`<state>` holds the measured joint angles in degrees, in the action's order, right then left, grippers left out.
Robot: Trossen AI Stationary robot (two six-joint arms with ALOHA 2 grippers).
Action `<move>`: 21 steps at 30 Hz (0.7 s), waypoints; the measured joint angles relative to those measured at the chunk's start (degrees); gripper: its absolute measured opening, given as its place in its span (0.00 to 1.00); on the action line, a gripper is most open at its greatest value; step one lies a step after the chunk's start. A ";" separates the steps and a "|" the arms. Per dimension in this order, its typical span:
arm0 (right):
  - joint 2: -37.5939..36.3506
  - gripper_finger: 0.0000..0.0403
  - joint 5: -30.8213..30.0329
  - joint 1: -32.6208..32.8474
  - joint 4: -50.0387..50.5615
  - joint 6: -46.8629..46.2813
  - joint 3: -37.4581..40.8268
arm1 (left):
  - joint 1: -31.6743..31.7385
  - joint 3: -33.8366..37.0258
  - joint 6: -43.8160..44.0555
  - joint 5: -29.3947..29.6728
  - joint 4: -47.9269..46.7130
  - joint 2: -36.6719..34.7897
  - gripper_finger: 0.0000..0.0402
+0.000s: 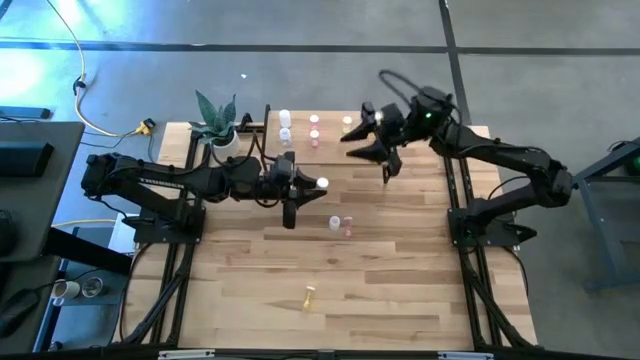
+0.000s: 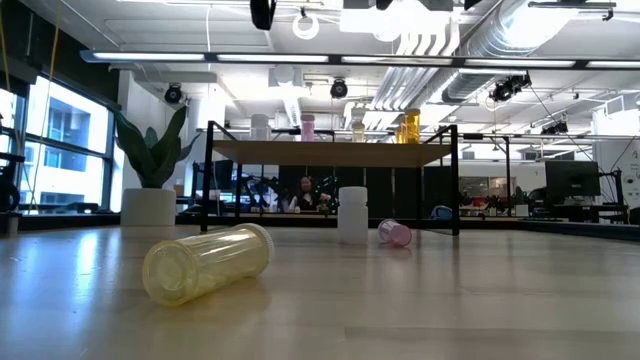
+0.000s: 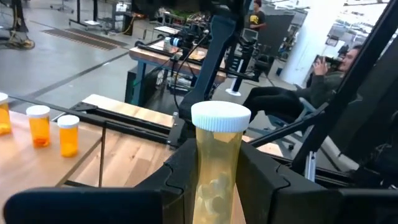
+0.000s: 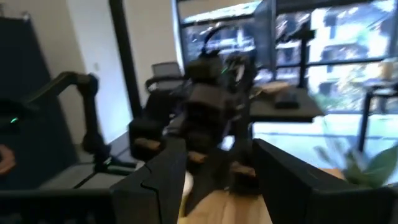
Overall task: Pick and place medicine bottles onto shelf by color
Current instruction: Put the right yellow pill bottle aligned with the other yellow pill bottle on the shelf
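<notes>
High view: left gripper (image 1: pixel 306 184), jaws clamped on a pale yellow white-capped bottle (image 3: pixel 214 163), hangs just before the shelf (image 1: pixel 262 133) that carries other bottles, while the right gripper (image 1: pixel 352 143), jaws apart and empty, is beside the shelf's right end.

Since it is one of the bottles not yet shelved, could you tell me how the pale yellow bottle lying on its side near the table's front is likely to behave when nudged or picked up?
The pale yellow bottle lies on its round side on the smooth wooden table, so a nudge would probably roll it. It looks like thin, translucent plastic, so likely light and stiff. Its smooth wall may slip in a loose grip.
</notes>
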<state>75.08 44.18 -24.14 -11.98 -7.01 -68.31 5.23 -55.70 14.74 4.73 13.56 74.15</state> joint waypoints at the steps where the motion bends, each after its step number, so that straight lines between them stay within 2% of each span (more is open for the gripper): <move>1: 0.48 0.43 0.00 0.86 0.09 0.01 0.00 | 0.00 0.00 0.16 0.01 0.00 0.00 0.20; 10: 4.00 0.43 -0.65 6.74 -0.18 3.46 0.00 | 0.00 0.00 -3.07 2.14 -0.43 0.00 0.20; 21: 7.13 0.43 -7.14 9.40 -0.34 4.43 0.00 | 0.00 0.00 -4.87 2.14 -0.46 0.00 0.20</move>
<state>82.21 37.04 -14.74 -12.31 -2.59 -68.31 5.23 -55.70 9.87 6.87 13.10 74.15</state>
